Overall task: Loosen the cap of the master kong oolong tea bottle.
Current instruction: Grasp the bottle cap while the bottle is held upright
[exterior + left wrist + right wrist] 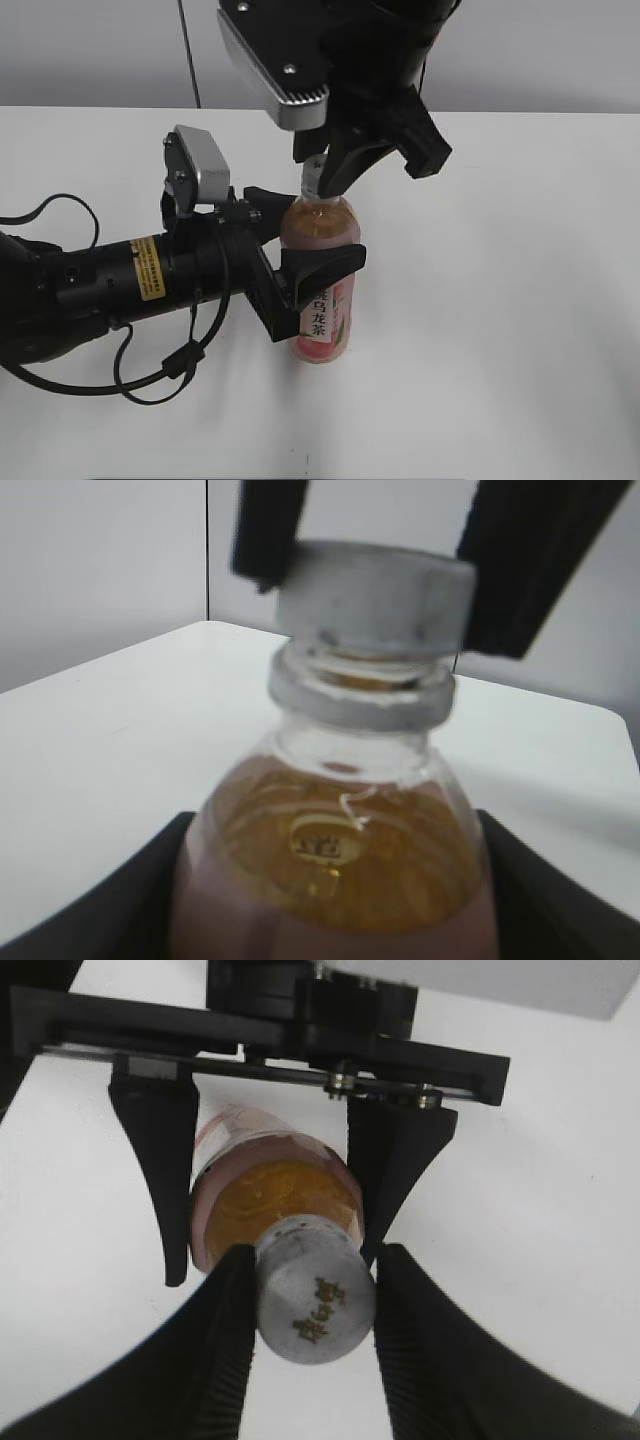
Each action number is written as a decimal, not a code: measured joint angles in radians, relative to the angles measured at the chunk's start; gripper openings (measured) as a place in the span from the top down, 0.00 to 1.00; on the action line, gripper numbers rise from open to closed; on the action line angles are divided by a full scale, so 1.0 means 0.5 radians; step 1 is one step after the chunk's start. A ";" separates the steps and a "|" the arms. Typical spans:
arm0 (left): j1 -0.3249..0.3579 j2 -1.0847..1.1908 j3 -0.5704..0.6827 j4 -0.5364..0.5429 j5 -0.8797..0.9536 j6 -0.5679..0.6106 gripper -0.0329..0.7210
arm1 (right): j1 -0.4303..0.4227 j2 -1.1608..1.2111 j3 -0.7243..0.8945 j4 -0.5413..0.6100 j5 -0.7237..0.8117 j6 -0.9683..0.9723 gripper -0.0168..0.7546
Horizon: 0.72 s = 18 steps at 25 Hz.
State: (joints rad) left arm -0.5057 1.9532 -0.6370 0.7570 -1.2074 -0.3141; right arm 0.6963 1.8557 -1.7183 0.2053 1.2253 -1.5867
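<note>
The master kong oolong tea bottle (322,325) stands upright on the white table, amber tea above its pink label. My left gripper (300,240) comes in from the left and is shut on the bottle's body; its black jaws flank the bottle (330,860) in the left wrist view. My right gripper (318,188) reaches down from above and is shut on the white cap (315,1300), one finger on each side. The cap (375,585) sits on the neck threads above the white collar ring. In the exterior view the cap is partly hidden by the right fingers.
The white table (520,330) runs all around the bottle. The left arm's black body and cables (90,290) lie along the left side of the table. A grey wall (100,50) stands behind the table.
</note>
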 joint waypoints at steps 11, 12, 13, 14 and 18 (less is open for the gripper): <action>0.000 0.000 0.000 0.000 0.000 0.000 0.34 | 0.000 0.000 -0.002 -0.004 0.002 -0.496 0.62; 0.000 0.000 0.000 0.000 0.000 0.000 0.34 | 0.000 0.000 -0.002 -0.004 0.002 -0.535 0.62; 0.000 0.000 0.000 0.000 0.000 0.000 0.34 | 0.000 0.000 -0.002 -0.005 0.002 -0.571 0.62; 0.000 0.000 0.000 0.000 0.000 0.000 0.34 | 0.000 0.000 -0.002 -0.007 0.002 -0.614 0.62; 0.000 0.000 0.000 0.000 0.000 0.000 0.34 | 0.000 0.000 -0.006 -0.014 0.002 -0.780 0.62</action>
State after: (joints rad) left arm -0.5057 1.9532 -0.6370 0.7570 -1.2074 -0.3141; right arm 0.6963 1.8557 -1.7212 0.1985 1.2263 -1.9764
